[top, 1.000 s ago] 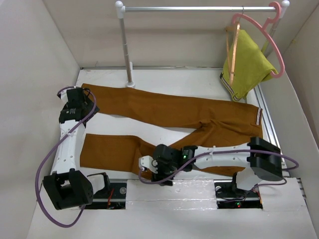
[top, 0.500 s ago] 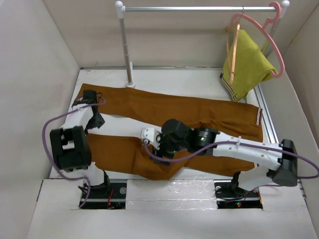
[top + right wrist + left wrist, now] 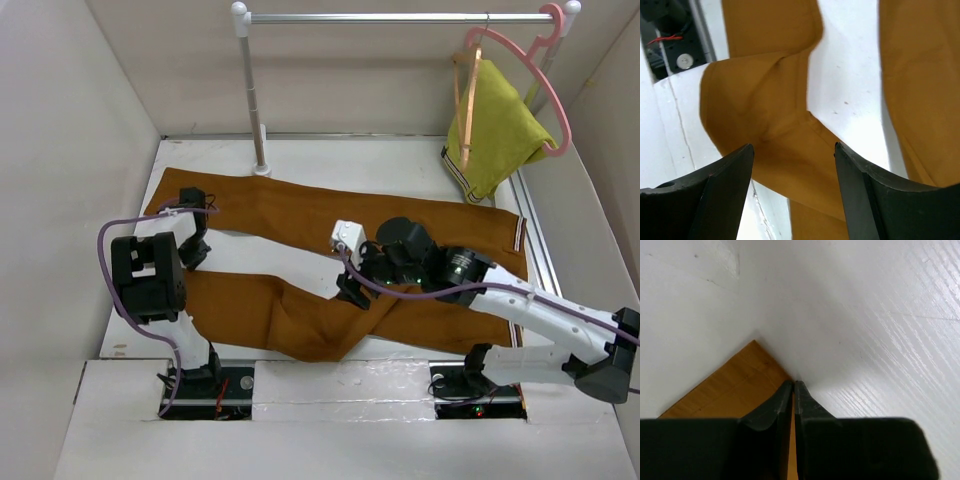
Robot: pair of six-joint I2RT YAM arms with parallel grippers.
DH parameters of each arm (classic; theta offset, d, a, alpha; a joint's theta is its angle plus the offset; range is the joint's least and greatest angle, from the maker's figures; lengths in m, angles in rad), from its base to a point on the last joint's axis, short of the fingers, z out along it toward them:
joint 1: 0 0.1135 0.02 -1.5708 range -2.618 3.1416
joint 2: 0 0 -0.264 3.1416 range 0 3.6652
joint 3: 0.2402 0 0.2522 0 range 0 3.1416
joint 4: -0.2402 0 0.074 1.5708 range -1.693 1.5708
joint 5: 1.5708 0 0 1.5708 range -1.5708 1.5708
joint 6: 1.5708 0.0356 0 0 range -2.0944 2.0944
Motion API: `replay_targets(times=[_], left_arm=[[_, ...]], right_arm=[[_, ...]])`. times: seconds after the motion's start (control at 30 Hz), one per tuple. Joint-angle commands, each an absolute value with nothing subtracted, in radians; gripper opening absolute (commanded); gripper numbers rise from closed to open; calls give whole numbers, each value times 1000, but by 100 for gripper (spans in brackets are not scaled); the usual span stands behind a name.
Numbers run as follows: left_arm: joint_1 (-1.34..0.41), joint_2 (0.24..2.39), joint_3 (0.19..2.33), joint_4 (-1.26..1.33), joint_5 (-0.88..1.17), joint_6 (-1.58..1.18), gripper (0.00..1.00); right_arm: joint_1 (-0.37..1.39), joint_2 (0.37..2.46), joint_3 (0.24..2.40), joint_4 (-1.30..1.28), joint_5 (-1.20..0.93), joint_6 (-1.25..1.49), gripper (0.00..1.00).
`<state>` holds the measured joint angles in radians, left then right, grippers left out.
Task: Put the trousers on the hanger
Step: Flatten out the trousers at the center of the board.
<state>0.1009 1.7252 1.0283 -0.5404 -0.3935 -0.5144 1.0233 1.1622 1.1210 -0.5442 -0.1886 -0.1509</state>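
Observation:
The rust-brown trousers (image 3: 400, 225) lie flat on the white table, both legs reaching left. My left gripper (image 3: 192, 252) points down at the left end of the legs. In the left wrist view its jaws (image 3: 793, 383) are pressed together at the edge of a cloth corner (image 3: 735, 385), with a sliver of brown between them. My right gripper (image 3: 352, 290) hovers open over the near leg; the cloth (image 3: 775, 100) shows between its wide fingers (image 3: 730, 170) without touching them. The thin wooden hanger (image 3: 465, 90) hangs on the rail at the back right.
A pink plastic hanger (image 3: 545, 95) on the same rail (image 3: 400, 17) carries a yellow-green garment (image 3: 495, 135). The rail's post (image 3: 252, 100) stands at the back left beside the far leg. Beige walls close in the table on three sides.
My left gripper has dropped to the left end of the legs and gone from open to shut. My right arm has swung right and further from the near edge, staying open.

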Motion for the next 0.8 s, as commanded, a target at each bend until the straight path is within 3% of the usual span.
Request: replay_targets(times=[0.0,0.2,0.43,0.77], left_arm=[[101,1766,974,-537,-373,-558,0],[101,1735,1021,-543,-391,-563,0],[144,1625,1334,-614,-481,-529,0],[201,1775,1509,-638,-750,-558,0]], right_arm=[[950,1105,1147,-586,-150,-144,71],[718,1026,1138,-650,-183,-169,72],[433,962,973,-652,-245,-115,72],[53,902,833,-618,-302,-69,73]])
